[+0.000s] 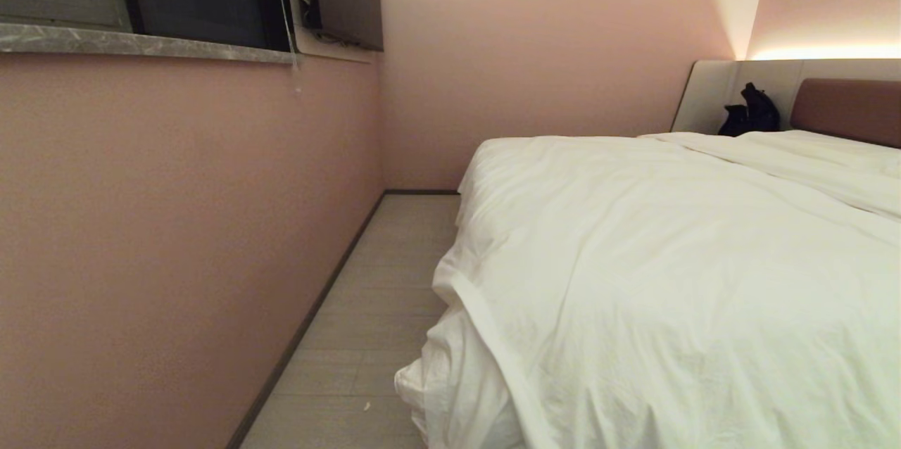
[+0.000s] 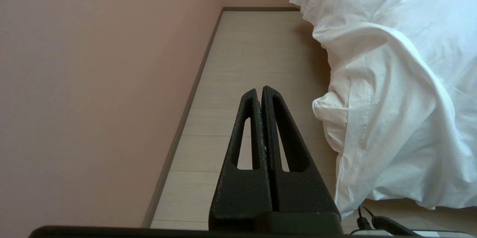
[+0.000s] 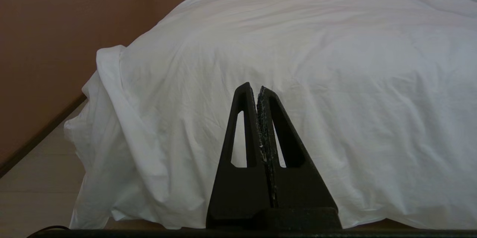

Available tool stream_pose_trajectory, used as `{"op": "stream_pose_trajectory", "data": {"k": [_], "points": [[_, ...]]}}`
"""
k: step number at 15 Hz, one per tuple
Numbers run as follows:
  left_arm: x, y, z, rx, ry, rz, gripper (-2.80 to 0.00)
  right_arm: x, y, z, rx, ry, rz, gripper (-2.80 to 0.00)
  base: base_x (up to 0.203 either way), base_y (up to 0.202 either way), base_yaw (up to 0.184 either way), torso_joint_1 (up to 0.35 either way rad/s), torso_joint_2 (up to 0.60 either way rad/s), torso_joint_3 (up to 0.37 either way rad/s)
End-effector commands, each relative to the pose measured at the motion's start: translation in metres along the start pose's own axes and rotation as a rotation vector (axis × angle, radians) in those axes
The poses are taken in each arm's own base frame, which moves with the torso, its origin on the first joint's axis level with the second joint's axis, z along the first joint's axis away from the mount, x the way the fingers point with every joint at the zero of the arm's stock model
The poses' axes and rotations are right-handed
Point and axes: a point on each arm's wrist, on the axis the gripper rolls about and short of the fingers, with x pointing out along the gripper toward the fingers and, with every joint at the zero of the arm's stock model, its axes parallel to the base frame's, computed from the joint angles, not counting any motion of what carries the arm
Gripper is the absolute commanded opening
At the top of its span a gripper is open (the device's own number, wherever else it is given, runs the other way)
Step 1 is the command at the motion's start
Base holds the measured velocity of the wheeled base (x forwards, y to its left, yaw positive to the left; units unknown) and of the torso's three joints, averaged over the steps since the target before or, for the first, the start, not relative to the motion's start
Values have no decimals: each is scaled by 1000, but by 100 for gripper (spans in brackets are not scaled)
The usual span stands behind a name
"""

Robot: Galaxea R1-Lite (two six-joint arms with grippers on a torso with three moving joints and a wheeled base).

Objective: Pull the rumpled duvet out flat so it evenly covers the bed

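White puffy duvet (image 1: 669, 280) fills the near foreground of the head view from about 3 to 6 o'clock, soft creases across the top, covering the wide low bed (image 1: 848, 111) almost fully. Duvet's near-left corner is bunched and folded over itself at 6 o'clock, spilling down the bed's side toward the floor; a thick hem fold runs diagonally over that corner. Flatter white bedding lies at 2 o'clock near the reddish-brown padded headboard. Pink painted wall (image 1: 176, 238) takes up the 9 o'clock side and the far end at 12. Pale wood-look plank floor (image 1: 380, 308) runs as a narrow aisle between wall and bed, 6 to 11 o'clock, dark skirting along its edge. Dark window with grey marbled sill (image 1: 141, 44) sits at 10 to 11 o'clock. Small black bag-like object (image 1: 750, 112) rests at 2 o'clock, against the pale panel beside the headboard; exact kind unclear.

Neither arm shows in the head view. Left gripper (image 2: 259, 90), black, fingers pressed together, nothing held, hangs over the floor aisle, duvet's drooping corner (image 2: 391, 100) just beside it but apart. Right gripper (image 3: 257, 88), black, fingers together, empty, points at the hanging duvet side (image 3: 298, 62), no contact visible.
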Motion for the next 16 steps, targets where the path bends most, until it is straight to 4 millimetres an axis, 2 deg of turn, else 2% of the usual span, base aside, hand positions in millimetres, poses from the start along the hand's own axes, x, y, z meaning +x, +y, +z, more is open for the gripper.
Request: {"op": "stream_pose_trajectory", "data": {"k": [1, 4, 6, 8, 11, 14, 16], "points": [[0, 0, 0, 1, 1, -1, -280, 0, 0, 0, -5, 1, 1, -280, 0, 0, 0, 0, 0, 0], [0, 0, 0, 0, 0, -1, -280, -1, 0, 2, -25, 8, -5, -280, 0, 0, 0, 0, 0, 0], [0, 0, 0, 0, 1, -1, -280, -7, 0, 3, -70, 101, 5, -280, 0, 0, 0, 0, 0, 0], [0, 0, 0, 0, 1, -1, -280, -13, 0, 14, -92, 126, 12, -280, 0, 0, 0, 0, 0, 0], [0, 0, 0, 0, 0, -1, -280, -16, 0, 59, -94, 83, 24, -280, 0, 0, 0, 0, 0, 0], [0, 0, 0, 0, 0, -1, -280, 19, 0, 108, -98, 179, 64, -280, 0, 0, 0, 0, 0, 0], [0, 0, 0, 0, 1, 1, -280, 67, 1, 128, -121, 287, 98, -280, 0, 0, 0, 0, 0, 0]]}}
